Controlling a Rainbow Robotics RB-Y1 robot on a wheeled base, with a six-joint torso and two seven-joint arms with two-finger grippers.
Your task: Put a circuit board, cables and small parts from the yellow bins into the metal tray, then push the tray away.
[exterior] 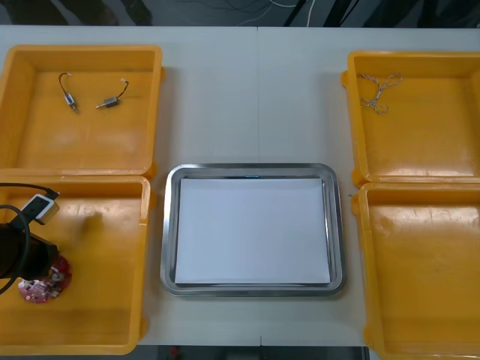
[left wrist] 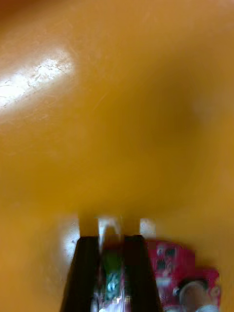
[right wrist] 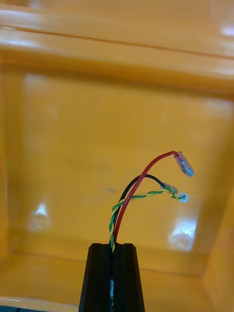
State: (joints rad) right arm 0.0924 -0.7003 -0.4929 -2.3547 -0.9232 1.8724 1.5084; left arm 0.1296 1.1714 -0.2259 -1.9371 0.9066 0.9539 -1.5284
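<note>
Left wrist view showed you the left gripper (left wrist: 111, 243) nipping the edge of the red circuit board (left wrist: 181, 273) in the near left yellow bin (exterior: 94, 315), while the right gripper (right wrist: 113, 248) pinched a cable bundle (right wrist: 139, 187) above another bin (right wrist: 87, 122).

On my front feed the robot's left arm (exterior: 13, 251) is a bulky matt-black mass. Thin black cables (exterior: 22, 196) loop off it, and a small white rounded block (exterior: 39, 207) sits on its upper part. The block seems to have a greyer face, though I can't be sure from here. The right gripper (right wrist: 112, 247) has two flat black slab fingers with squared tips and a slight sheen along their edges. The left gripper (left wrist: 111, 240) has the same plain black, square-ended fingers, with no markings or screws I can read.
</note>
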